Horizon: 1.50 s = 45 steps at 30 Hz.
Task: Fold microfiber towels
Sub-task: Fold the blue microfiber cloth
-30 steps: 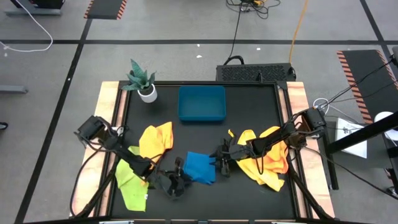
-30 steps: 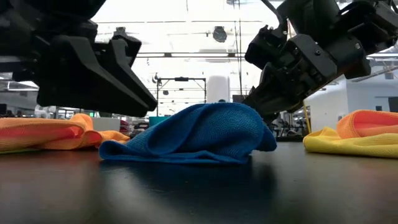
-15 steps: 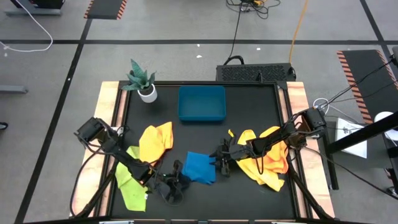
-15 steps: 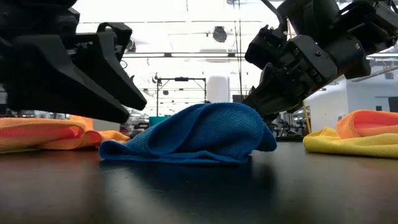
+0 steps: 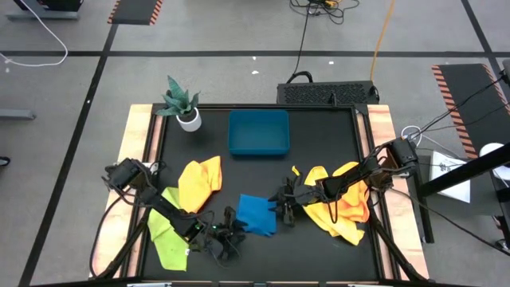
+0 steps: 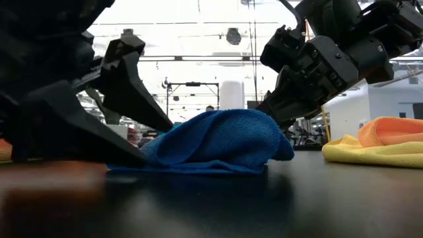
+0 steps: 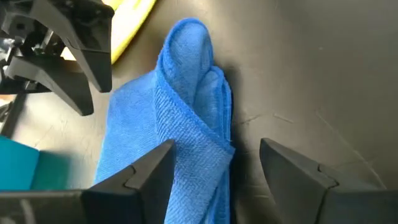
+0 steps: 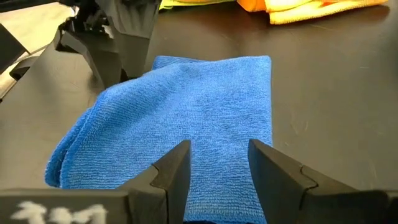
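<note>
Folded soft blue microfiber towel (image 5: 256,214) sits between both tools; left tool (image 7: 214,171) spread, straddling its edge, right tool (image 8: 219,163) spread over it. Closing could bunch the fold

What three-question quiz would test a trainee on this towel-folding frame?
1. True or false: the blue towel lies inside the blue tray.
2. Which gripper is at the blue towel's tray-side edge? A) left gripper B) right gripper
3. Fill in: the potted plant stands at the table's far ____ corner.

Key: 1 false, it lies on the black table; 2 B; 3 left. Both grippers' jaws stand open.
</note>
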### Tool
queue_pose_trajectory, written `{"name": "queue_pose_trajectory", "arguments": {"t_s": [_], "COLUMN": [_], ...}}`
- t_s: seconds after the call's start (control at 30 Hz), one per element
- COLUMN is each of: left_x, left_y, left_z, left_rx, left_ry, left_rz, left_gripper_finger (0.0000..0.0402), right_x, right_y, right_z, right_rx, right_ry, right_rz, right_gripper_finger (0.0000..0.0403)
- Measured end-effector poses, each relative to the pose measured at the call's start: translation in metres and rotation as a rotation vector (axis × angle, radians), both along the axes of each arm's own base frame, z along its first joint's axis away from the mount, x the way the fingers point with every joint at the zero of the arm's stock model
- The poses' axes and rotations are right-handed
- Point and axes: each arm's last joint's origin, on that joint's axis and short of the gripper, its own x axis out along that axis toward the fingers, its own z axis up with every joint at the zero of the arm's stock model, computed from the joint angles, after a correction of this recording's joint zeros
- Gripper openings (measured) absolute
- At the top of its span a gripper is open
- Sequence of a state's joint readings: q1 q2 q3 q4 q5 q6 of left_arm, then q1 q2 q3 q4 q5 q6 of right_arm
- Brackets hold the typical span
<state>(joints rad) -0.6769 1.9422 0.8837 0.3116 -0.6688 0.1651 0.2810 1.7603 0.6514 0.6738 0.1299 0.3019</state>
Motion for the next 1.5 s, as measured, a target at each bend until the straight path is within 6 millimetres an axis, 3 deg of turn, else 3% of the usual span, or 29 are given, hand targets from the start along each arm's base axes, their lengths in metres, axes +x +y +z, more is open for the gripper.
{"name": "queue_pose_trajectory", "arguments": {"t_s": [0.5,1.03,1.33,1.5], "left_x": [-0.002,-0.003,-0.006,-0.011], "left_y": [0.002,0.002,0.003,0.008], "left_z": [-0.003,-0.002,0.016,0.03], "left_rx": [0.011,0.014,0.06,0.087], "left_ry": [-0.001,-0.002,-0.009,0.008], "left_rz": [0.072,0.075,0.036,0.034], "left_gripper_finger": [0.0137,0.0091,0.001,0.001], "right_x": [0.0,0.0,0.0,0.0], "right_y": [0.0,0.0,0.0,0.0], "right_z": [0.0,0.0,0.0,0.0], "right_rx": [-0.002,-0.002,-0.002,-0.002], "right_ry": [0.005,0.005,0.005,0.005], "right_rz": [0.0,0.0,0.001,0.001], "right_gripper_finger": [0.0153,0.0153,0.0153,0.0153]}}
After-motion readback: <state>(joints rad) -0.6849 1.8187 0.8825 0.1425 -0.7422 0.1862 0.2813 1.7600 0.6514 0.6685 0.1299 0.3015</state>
